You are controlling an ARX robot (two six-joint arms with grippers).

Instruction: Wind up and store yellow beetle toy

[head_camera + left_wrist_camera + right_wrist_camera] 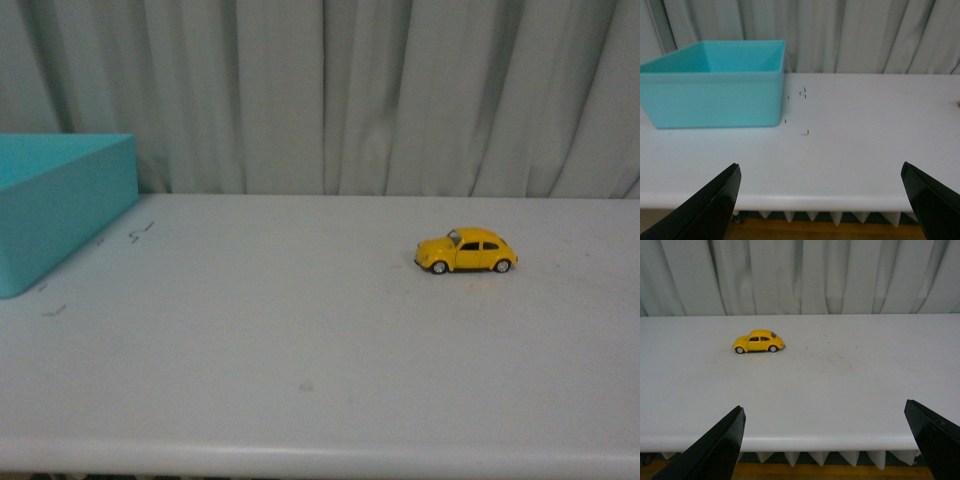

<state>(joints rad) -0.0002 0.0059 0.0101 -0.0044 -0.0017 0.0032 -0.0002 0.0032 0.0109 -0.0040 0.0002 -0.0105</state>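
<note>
The yellow beetle toy (pixel 466 251) stands on its wheels on the white table, right of centre in the front view, nose pointing left. The right wrist view also shows the toy (pixel 759 342), well beyond the table's near edge. My right gripper (pixel 825 412) is open and empty, held back at the table's front edge, far from the toy. My left gripper (pixel 820 170) is open and empty too, at the front edge, facing a turquoise box (pixel 715 85). Neither arm appears in the front view.
The turquoise box (pixel 60 205) sits at the table's far left, open-topped. Small dark marks (pixel 803 93) dot the table (pixel 300 340) beside it. A pale pleated curtain (pixel 330 90) hangs behind the table. The table's front edge (pixel 825 444) is plain and smooth.
</note>
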